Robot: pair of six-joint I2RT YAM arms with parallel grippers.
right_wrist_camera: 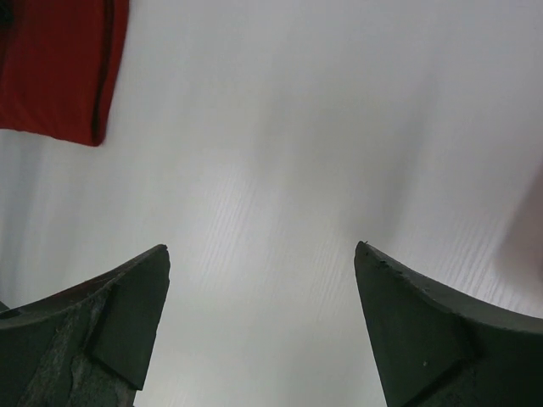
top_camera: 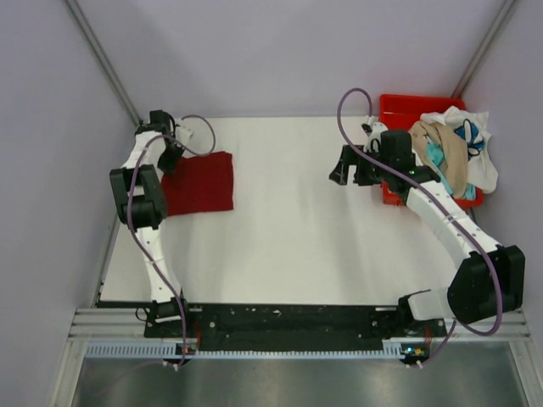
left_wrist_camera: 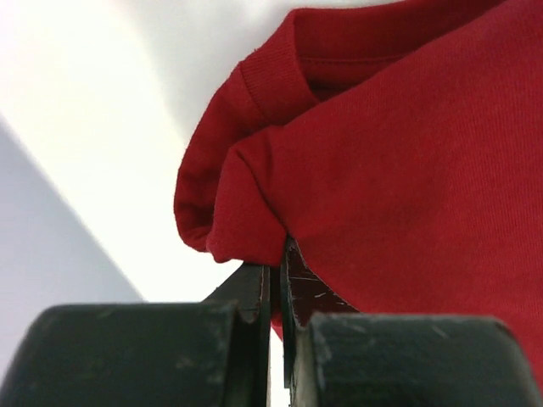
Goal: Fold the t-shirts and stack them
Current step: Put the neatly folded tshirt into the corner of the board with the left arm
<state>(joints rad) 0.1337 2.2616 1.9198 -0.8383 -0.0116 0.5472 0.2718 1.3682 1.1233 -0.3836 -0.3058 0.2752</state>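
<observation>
A folded red t-shirt (top_camera: 198, 182) lies on the white table at the far left. My left gripper (top_camera: 170, 159) is at its far left corner, by the collar. In the left wrist view the fingers (left_wrist_camera: 254, 292) are pressed almost together with a fold of the red t-shirt (left_wrist_camera: 407, 153) pinched between them. My right gripper (top_camera: 339, 174) is open and empty above bare table, just left of the red bin. The right wrist view shows its gripper (right_wrist_camera: 261, 254) with jaws wide apart and the red t-shirt (right_wrist_camera: 59, 68) at the top left.
A red bin (top_camera: 399, 106) at the far right holds a pile of unfolded shirts (top_camera: 454, 144), white, tan and teal, spilling over its rim. Grey walls close in the table on both sides and at the back.
</observation>
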